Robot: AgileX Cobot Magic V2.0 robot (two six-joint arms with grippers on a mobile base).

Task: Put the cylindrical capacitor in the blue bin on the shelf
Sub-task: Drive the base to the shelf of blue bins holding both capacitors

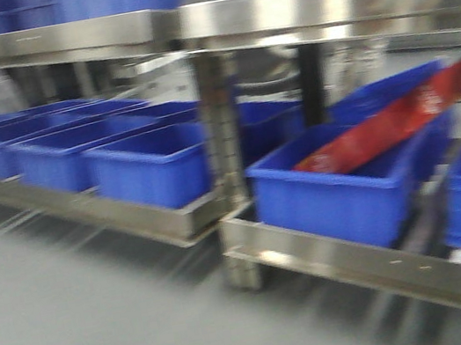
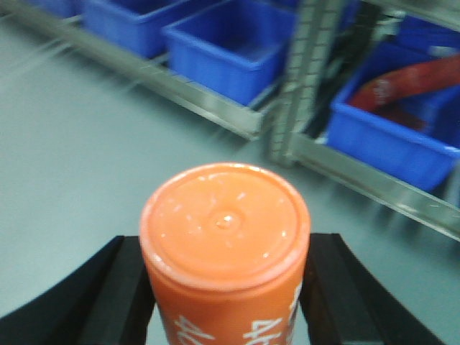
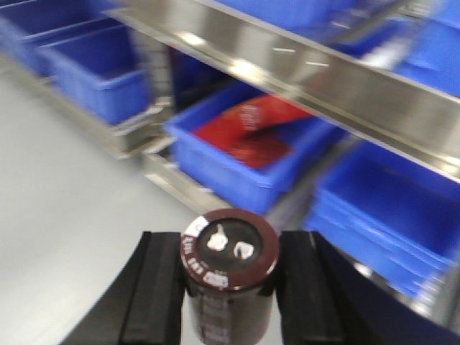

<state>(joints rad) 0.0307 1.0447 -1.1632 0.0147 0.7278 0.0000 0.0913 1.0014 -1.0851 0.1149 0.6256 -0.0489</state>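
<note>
Right wrist, capacitor (image 3: 229,253) clamped in claw (image 3: 230,287) (upright)

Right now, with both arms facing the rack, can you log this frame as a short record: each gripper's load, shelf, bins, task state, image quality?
left gripper: shut on orange cylinder
right gripper: shut on cylindrical capacitor, terminals toward camera
shelf: steel rack ahead, several tiers
blue bins: rows on the lower tier
red packet: leaning out of one bin
task state: capacitor not yet in a bin
image: motion-blurred
</note>
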